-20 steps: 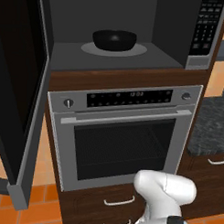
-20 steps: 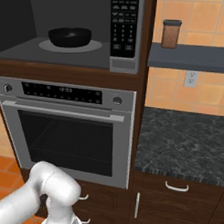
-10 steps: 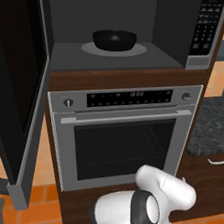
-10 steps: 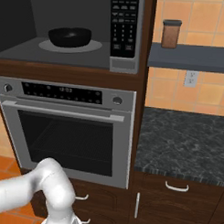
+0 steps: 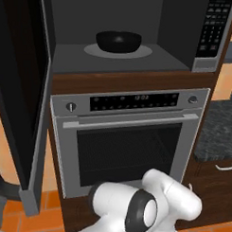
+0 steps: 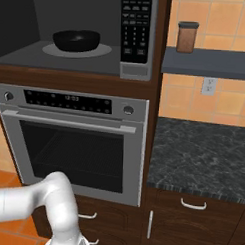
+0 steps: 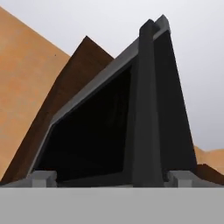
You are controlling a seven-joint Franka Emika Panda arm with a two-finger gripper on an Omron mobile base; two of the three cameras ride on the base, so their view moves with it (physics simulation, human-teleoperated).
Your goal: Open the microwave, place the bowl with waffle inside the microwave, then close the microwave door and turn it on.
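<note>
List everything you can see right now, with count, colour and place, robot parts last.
microwave: one, silver frame, grey inside, above the oven, open
microwave door: one, black glass, swung out to the left
keypad: one, black strip, right side of the microwave
bowl: one, glossy black, on the turntable inside the microwave; contents can't be made out
oven: one, silver with dark window, below the microwave, shut
jar: one, brown with dark lid, on the grey shelf at right
counter: one, dark speckled, right of the oven
drawers: dark wood, pale handles, under the counter
arm: one, white with dark joints, low before the oven
tool: one, tips spread, facing the door
</note>
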